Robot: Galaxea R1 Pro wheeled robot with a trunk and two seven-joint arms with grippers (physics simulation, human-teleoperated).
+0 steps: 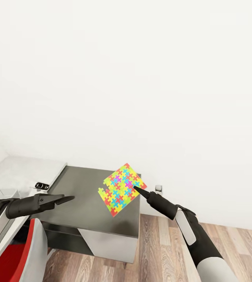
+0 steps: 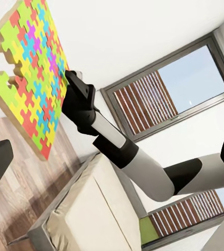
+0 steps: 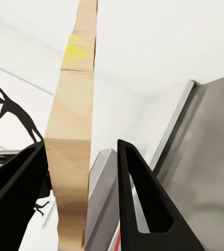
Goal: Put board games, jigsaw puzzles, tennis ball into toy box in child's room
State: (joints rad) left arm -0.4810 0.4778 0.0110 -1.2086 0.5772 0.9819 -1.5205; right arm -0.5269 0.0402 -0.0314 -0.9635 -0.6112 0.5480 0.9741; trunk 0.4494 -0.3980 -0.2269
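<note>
- Gripping the thin multicoloured jigsaw puzzle slab (image 1: 122, 189) by its edge, the right gripper (image 1: 136, 189) holds it above the dark worktop (image 1: 82, 203).
- Left gripper (image 1: 69, 199): jaws parted, empty.

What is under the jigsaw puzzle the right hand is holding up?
The jigsaw puzzle is lifted and tilted in the right hand. Beneath it is the dark end of the table; the strip directly behind the slab is covered, so anything there cannot be seen.

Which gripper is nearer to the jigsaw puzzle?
Right. The right gripper holds the jigsaw puzzle by its edge; the left gripper hovers apart, over the dark tabletop.
</note>
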